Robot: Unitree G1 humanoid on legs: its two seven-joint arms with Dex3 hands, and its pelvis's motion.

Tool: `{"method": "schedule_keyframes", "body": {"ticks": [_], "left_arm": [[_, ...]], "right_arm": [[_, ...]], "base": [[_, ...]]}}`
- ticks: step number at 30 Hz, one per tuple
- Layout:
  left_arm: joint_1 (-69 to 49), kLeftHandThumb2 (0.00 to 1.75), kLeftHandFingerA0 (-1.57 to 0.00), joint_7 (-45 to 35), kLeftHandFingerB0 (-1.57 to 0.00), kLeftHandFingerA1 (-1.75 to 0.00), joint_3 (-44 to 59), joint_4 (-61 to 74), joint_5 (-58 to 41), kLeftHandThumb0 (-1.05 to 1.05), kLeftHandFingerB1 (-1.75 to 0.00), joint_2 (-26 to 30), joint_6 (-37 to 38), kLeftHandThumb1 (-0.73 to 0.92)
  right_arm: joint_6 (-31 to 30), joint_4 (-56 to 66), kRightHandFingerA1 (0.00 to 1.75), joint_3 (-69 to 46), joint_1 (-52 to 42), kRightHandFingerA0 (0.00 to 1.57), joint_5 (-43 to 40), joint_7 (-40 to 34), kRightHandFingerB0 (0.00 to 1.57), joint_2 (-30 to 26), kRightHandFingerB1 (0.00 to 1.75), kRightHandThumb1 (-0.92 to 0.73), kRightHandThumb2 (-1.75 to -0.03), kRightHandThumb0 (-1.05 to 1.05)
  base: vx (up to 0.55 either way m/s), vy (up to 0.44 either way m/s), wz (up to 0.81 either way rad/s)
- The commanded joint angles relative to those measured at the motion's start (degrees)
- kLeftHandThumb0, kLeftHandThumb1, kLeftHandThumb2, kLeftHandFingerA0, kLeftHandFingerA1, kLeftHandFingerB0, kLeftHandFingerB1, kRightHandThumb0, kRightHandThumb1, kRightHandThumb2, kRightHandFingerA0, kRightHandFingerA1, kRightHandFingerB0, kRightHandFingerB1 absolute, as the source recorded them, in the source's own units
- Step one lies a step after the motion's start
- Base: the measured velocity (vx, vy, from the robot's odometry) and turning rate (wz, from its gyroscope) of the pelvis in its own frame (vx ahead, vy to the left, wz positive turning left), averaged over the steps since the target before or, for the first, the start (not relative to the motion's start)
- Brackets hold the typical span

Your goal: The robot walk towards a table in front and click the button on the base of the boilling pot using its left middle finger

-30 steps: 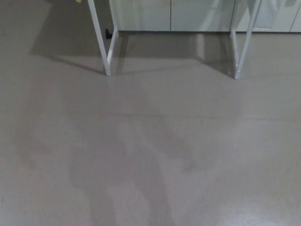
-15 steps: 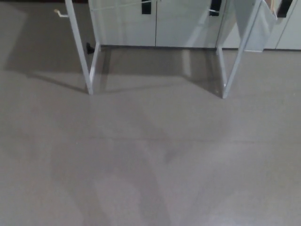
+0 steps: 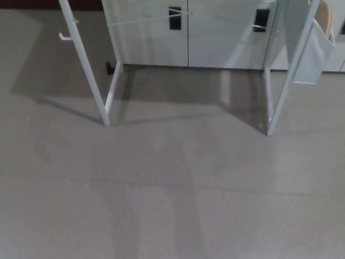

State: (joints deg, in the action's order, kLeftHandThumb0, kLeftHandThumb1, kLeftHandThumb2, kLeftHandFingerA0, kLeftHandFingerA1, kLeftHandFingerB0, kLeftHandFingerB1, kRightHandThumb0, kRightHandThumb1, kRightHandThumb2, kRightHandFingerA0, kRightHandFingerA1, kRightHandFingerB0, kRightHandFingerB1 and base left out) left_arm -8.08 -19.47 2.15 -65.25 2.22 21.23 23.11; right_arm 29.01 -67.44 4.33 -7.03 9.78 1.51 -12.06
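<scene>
Grey floor (image 3: 172, 205) fills most of the head view, with a faint darker band running up its middle from the bottom edge. At the left, a white bench leg (image 3: 83, 62) slants down to the floor, and a small white hook (image 3: 63, 36) juts from it near the top. Just behind its foot stands a second white leg (image 3: 113, 91), with a small black object (image 3: 110, 68) beside it at the base of the cabinets. Pale cabinet doors (image 3: 188, 32) run along the top, each carrying a black handle (image 3: 174, 18). Further right, another pair of white legs (image 3: 281, 91) comes down to the floor, and a pale translucent bag (image 3: 315, 51) hangs at the right edge. Shadow lies on the floor under the bench frame. The bench top, the boiling pot and its button are out of sight above the upper edge. Neither hand shows, so the state of the fingers cannot be told.
</scene>
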Motion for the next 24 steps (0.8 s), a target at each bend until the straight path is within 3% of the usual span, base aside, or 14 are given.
{"method": "schedule_keyframes", "body": {"ticks": [1, 4, 5, 7, 8, 9, 10, 11, 12, 13, 24], "left_arm": [[0.0, 0.69, -0.65, -0.15, -0.49, -0.54, 0.26, 0.32, 0.22, -0.42, -0.46, 1.1, 0.42, 0.42], [-0.23, 0.69, -0.66, -0.36, -0.48, -0.54, 0.44, 0.91, -0.07, -0.41, -0.46, 1.0, -0.14, 0.43], [-0.33, 0.55, -0.72, -0.92, -0.52, -0.46, 0.71, 0.83, -0.46, -0.32, -0.37, 0.92, 0.31, 0.5], [0.07, 0.55, -0.71, -0.83, -0.52, -0.46, 0.62, 0.55, -0.11, -0.33, -0.37, 1.1, 0.49, 0.5], [0.19, 0.7, -0.65, -0.01, -0.46, -0.54, 0.0, 1.02, 0.77, -0.43, -0.46, 1.32, 0.08, 0.43], [0.42, 0.7, -0.65, -0.06, -0.47, -0.54, 0.07, 0.76, 0.66, -0.42, -0.46, 1.3, 0.14, 0.44], [0.5, 0.55, -0.72, 0.0, -0.52, -0.46, 0.02, 0.71, 0.66, -0.34, -0.37, 1.31, 0.25, 0.5], [0.49, 0.55, -0.72, 0.13, -0.52, -0.46, -0.1, 0.8, 0.8, -0.34, -0.37, 1.36, 0.32, 0.5], [0.49, 0.7, -0.67, -0.1, -0.48, -0.54, 0.09, 0.81, 0.49, -0.42, -0.46, 1.3, 0.29, 0.44], [0.52, 0.56, -0.72, -0.07, -0.52, -0.46, 0.09, 0.77, 0.48, -0.35, -0.37, 1.31, 0.24, 0.5], [0.75, 0.56, -0.68, -0.58, -0.53, -0.45, 0.4, 1.17, -0.15, -0.3, -0.37, 1.35, -1.87, 0.53]], "right_arm": [[0.36, -0.39, 0.45, 0.65, -0.12, 0.59, 1.05, -0.56, 0.4, -0.39, 0.39, -0.56, -0.57, -0.32], [0.48, -0.47, 0.45, 0.78, -0.08, 0.6, 1.08, -0.57, 0.41, -0.41, 0.39, -0.56, -0.57, -0.32], [0.6, -0.49, 0.45, 0.87, -0.13, 0.6, 1.13, -0.59, 0.41, -0.38, 0.39, -0.56, -0.57, -0.32], [0.56, -0.44, 0.45, 1.12, 0.09, 0.61, 1.43, -0.9, 0.42, -0.35, 0.39, -0.57, -0.57, -0.32], [0.17, -0.39, 0.44, 1.67, 0.31, 0.6, 2.12, -1.54, 0.42, -0.53, 0.38, -0.57, -0.57, -0.33], [-0.14, -0.23, 0.43, 2.01, 0.45, 0.6, 2.48, -1.82, 0.42, -0.63, 0.38, -0.57, -0.57, -0.33], [-0.09, -0.21, 0.44, 2.33, 0.54, 0.61, 2.78, -2.07, 0.42, -0.73, 0.39, -0.57, -0.57, -0.33], [0.13, -0.25, 0.44, 2.58, 0.58, 0.61, 3.0, -2.26, 0.42, -0.83, 0.39, -0.57, -0.57, -0.33], [0.17, -0.28, 0.44, 2.62, 0.61, 0.61, 2.9, -2.31, 0.43, -0.77, 0.39, -0.57, -0.57, -0.32], [0.02, -0.32, 0.43, 2.68, 0.65, 0.61, 2.89, -2.38, 0.43, -0.73, 0.39, -0.57, -0.58, -0.34], [-0.2, -0.6, 0.43, 3.45, 0.91, 0.59, 3.34, -2.35, 0.44, -0.72, 0.39, -0.57, -0.57, -0.32]], "base": [[0.22, 0.003, -0.15], [0.27, 0.077, -0.09], [0.25, 0.111, -0.1], [0.34, 0.172, -0.02], [0.33, 0.179, -0.28], [0.33, 0.176, -0.01], [0.33, 0.138, 0.08], [0.34, 0.116, 0.1], [0.33, 0.106, 0.06], [0.32, 0.096, 0.05], [0.36, -0.056, 0.12]]}}
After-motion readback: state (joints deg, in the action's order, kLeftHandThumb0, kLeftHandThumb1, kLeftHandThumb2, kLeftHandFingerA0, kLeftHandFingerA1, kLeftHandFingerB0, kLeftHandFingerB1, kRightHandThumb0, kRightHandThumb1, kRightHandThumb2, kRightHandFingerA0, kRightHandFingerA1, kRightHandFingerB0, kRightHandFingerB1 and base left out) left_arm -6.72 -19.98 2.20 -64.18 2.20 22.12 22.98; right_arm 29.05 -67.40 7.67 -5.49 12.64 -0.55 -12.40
